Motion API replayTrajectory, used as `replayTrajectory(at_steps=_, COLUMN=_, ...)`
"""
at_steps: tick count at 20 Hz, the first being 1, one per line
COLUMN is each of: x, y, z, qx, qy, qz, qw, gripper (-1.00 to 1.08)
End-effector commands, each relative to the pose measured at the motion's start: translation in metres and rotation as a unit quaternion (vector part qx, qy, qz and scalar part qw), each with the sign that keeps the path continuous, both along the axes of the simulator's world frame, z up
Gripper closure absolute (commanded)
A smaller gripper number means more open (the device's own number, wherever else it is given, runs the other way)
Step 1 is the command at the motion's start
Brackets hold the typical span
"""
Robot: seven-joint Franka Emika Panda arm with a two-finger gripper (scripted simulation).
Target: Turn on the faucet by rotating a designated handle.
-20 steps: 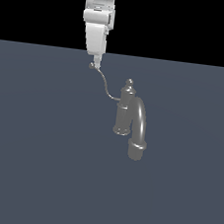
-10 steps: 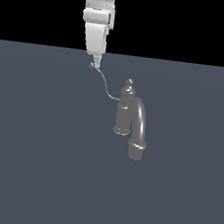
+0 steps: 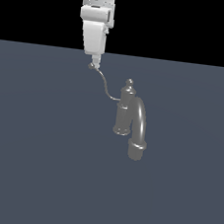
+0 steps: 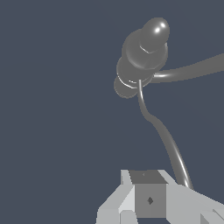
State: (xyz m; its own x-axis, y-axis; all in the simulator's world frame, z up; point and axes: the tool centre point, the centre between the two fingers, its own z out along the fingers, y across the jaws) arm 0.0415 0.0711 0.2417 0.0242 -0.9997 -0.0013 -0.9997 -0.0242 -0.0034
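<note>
Hanging just left of centre in the exterior view, the gripper meets the ball tip of the handle; fingers look drawn together, but a clamp cannot be confirmed. The faucet stands right of it on the grey floor. In the wrist view the handle's tip is hidden behind the gripper body. No markings legible.
</note>
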Motion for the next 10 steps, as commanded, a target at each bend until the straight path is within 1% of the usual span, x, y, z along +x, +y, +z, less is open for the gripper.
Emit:
replayTrajectory(at_steps=1, x=-0.009, y=-0.001, z=0.0, qx=-0.001, qy=0.002, qz=0.0, qw=1.0, gripper=1.08)
replayTrajectory(at_steps=10, x=-0.035, y=-0.002, z=0.0, qx=-0.001, qy=0.002, qz=0.0, qw=1.0, gripper=1.08)
